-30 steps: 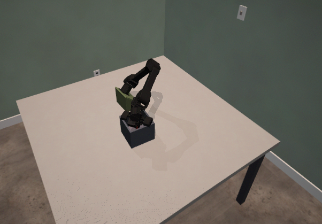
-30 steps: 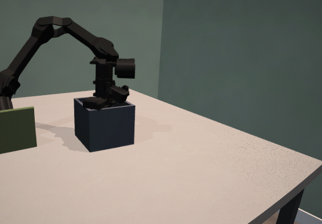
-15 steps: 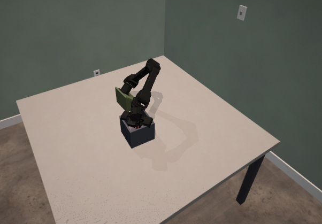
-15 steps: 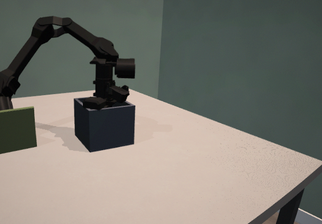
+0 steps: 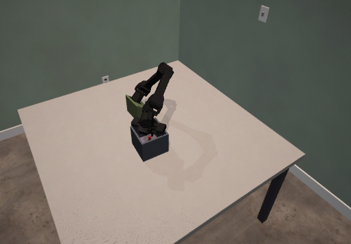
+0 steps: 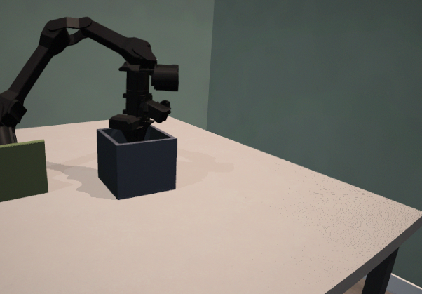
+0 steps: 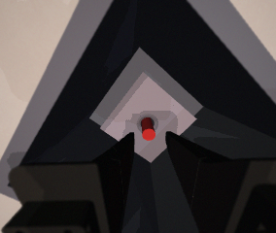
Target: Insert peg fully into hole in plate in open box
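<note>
The red peg (image 7: 148, 130) stands upright in the hole of the light grey plate (image 7: 139, 114) at the bottom of the dark open box (image 5: 150, 142). Only its upper part rises above the plate. My gripper (image 7: 150, 136) reaches down into the box and is open; its two dark fingertips stand apart on either side of the peg with a gap to it. In the top view the peg's red top (image 5: 149, 137) shows inside the box just below my gripper (image 5: 150, 131). In the exterior view the box (image 6: 137, 163) hides the peg, and my gripper (image 6: 135, 132) dips below its rim.
A green upright panel (image 5: 133, 106) stands on the table behind the box, near the arm's base; it also shows in the exterior view (image 6: 21, 170) at the left edge. The box walls closely surround my fingers.
</note>
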`<move>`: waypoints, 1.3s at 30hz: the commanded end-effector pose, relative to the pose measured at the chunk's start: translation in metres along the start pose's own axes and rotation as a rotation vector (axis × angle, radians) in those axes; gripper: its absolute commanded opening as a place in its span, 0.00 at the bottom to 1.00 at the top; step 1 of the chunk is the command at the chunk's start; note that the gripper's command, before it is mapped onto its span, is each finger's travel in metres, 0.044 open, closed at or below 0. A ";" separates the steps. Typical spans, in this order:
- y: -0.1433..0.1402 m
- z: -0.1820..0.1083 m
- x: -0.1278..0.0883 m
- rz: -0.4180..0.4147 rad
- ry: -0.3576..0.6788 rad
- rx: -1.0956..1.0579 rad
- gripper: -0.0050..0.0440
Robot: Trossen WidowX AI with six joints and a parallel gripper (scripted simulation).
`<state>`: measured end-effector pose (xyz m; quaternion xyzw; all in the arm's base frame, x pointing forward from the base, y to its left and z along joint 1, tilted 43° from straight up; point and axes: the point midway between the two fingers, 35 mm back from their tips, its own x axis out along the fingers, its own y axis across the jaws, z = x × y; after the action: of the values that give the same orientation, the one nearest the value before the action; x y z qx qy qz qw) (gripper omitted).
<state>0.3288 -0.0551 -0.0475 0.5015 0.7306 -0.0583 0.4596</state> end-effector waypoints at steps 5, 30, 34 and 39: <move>0.001 0.000 -0.023 0.000 -0.005 -0.006 0.41; 0.000 -0.002 -0.054 0.000 -0.003 -0.006 1.00; 0.000 -0.002 -0.054 0.000 -0.003 -0.006 1.00; 0.000 -0.002 -0.054 0.000 -0.003 -0.006 1.00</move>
<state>0.3325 -0.0910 -0.0067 0.5015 0.7287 -0.0563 0.4628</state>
